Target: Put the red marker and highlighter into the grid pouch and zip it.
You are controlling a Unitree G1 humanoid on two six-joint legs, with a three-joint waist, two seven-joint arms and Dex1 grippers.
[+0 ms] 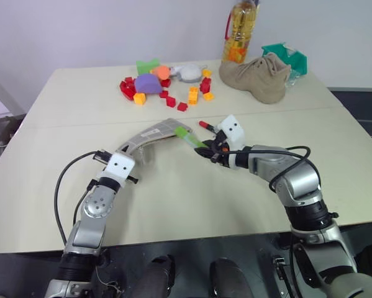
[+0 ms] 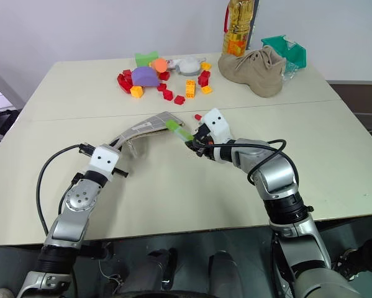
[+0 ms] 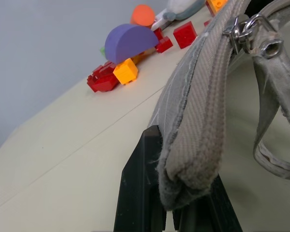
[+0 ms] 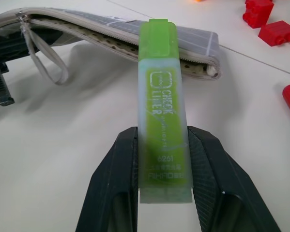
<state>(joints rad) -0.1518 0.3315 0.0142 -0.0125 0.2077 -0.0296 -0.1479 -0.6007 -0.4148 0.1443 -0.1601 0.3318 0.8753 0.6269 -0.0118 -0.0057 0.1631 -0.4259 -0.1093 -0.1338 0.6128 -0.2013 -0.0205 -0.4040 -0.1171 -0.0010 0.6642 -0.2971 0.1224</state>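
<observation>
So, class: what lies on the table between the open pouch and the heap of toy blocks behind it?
Nothing: in the left eye view, only bare tabletop and its seam line separate the pouch from the blocks.

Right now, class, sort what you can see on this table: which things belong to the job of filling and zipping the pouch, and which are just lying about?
Part of the job:
- grid pouch, held by the left tool
- highlighter, gripped in the right tool
- red marker, on the table

Lying about:
- toy blocks
- tan shoe
- oil bottle
- green box
</observation>
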